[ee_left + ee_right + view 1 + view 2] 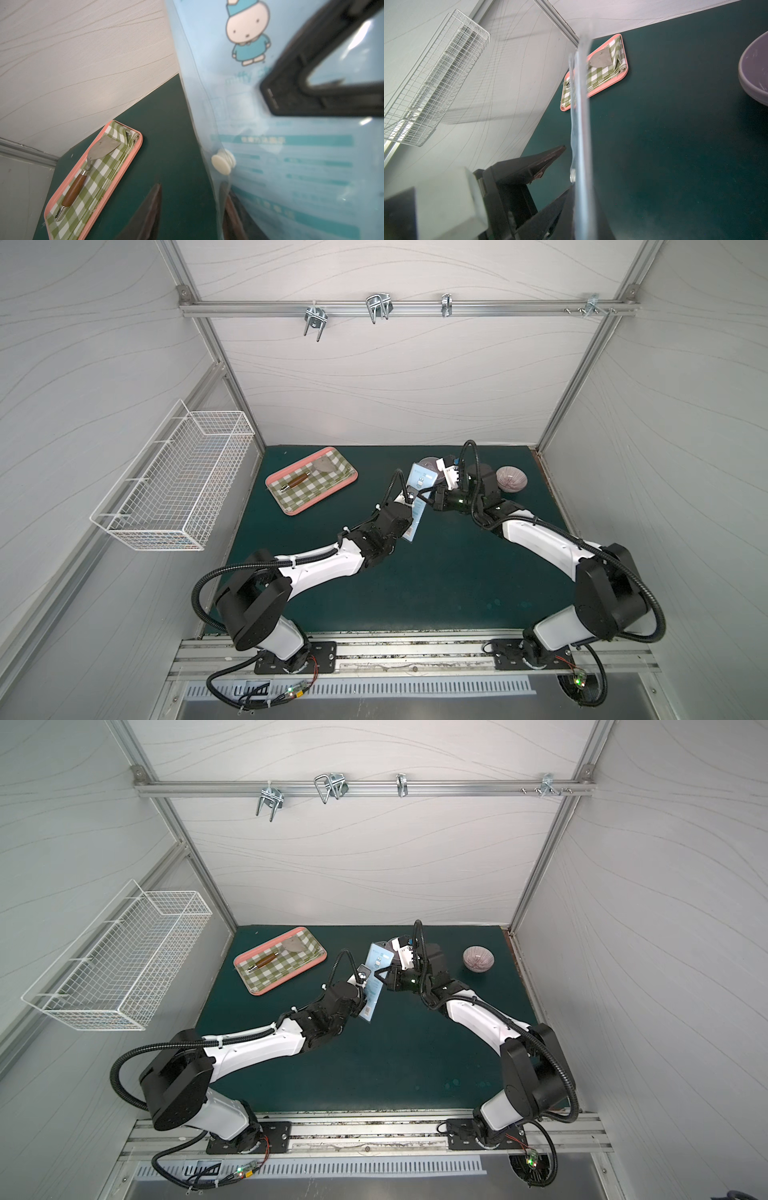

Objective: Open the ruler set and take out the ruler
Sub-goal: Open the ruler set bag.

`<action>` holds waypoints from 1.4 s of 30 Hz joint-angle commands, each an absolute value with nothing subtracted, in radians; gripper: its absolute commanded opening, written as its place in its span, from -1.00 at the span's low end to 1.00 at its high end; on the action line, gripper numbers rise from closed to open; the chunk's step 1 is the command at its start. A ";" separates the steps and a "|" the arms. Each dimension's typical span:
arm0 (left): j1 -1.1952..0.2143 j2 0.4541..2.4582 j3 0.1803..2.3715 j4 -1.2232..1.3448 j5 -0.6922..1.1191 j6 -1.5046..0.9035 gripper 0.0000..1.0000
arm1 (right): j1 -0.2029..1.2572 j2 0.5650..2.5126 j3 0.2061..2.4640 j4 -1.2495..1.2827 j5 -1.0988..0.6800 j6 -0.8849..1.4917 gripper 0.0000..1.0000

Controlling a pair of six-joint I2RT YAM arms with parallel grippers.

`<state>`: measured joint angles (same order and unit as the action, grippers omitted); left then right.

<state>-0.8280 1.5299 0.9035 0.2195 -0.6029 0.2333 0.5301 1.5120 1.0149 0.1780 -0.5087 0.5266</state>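
So the ruler set (419, 485) is up in the air, on edge, over the counter (415, 593) toward mid back edge. Right hand (581, 199) is clamped on it, I reckon to steady it. Left hand (192, 187) is half open, gripping nothing, beside the snap button (223, 161).

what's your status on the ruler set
Right gripper shut on ruler set, held above mat. Left gripper open around its edge. Tray, bowl stand apart.

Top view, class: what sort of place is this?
Probably a robotics test cell: an aluminium frame holding white panels, a left arm and right arm bolted down in front, and a green mat.
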 commanded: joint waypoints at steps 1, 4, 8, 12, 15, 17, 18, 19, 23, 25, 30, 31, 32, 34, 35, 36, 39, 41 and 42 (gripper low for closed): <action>-0.833 1.545 0.957 0.307 -0.625 0.261 -0.08 | 0.552 1.514 1.047 0.153 -0.572 0.527 -1.00; -0.833 1.546 0.958 0.316 -0.638 0.270 -0.09 | 0.559 1.514 1.049 0.139 -0.576 0.520 -1.00; -0.833 1.546 0.957 0.324 -0.649 0.278 -0.11 | 0.568 1.521 1.057 0.118 -0.581 0.513 -1.00; -0.833 1.545 0.954 0.330 -0.659 0.281 -0.16 | 0.577 1.527 1.058 0.104 -0.584 0.505 -1.00; -0.833 1.543 0.951 0.333 -0.664 0.281 -0.22 | 0.582 1.531 1.060 0.090 -0.582 0.497 -1.00; -0.833 1.540 0.948 0.334 -0.665 0.279 -0.29 | 0.584 1.530 1.060 0.081 -0.581 0.493 -1.00; -0.833 1.539 0.947 0.334 -0.667 0.277 -0.33 | 0.586 1.530 1.058 0.078 -0.582 0.490 -1.00; -0.833 1.537 0.945 0.336 -0.669 0.275 -0.37 | 0.586 1.531 1.057 0.075 -0.582 0.488 -1.00; -0.833 1.533 0.939 0.335 -0.669 0.269 -0.55 | 0.586 1.526 1.053 0.067 -0.573 0.484 -1.00; -0.833 1.528 0.932 0.335 -0.668 0.263 -0.65 | 0.585 1.524 1.051 0.064 -0.568 0.480 -1.00; -0.833 1.500 0.908 0.347 -0.651 0.244 -0.91 | 0.584 1.520 1.047 0.063 -0.555 0.479 -1.00; -0.833 1.491 0.901 0.345 -0.645 0.237 -0.94 | 0.582 1.518 1.046 0.061 -0.551 0.477 -1.00; -0.833 1.482 0.896 0.342 -0.639 0.229 -0.95 | 0.581 1.518 1.046 0.060 -0.550 0.478 -1.00; -0.833 1.461 0.884 0.338 -0.628 0.214 -0.99 | 0.575 1.517 1.043 0.062 -0.549 0.479 -1.00; -0.833 1.453 0.881 0.333 -0.624 0.209 -1.00 | 0.572 1.514 1.043 0.063 -0.549 0.479 -1.00; -0.833 1.445 0.878 0.325 -0.620 0.201 -1.00 | 0.568 1.514 1.042 0.061 -0.549 0.478 -1.00; -0.831 1.421 0.870 0.301 -0.605 0.179 -1.00 | 0.558 1.509 1.038 0.060 -0.552 0.477 -1.00; -0.829 1.408 0.864 0.284 -0.594 0.161 -1.00 | 0.550 1.503 1.037 0.058 -0.554 0.476 -1.00; -0.826 1.403 0.864 0.273 -0.586 0.149 -1.00 | 0.549 1.502 1.037 0.057 -0.553 0.473 -1.00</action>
<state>-0.8341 1.4479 0.8497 0.2207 -0.5968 0.1928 0.5587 1.5219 1.0424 0.1139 -0.5438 0.4953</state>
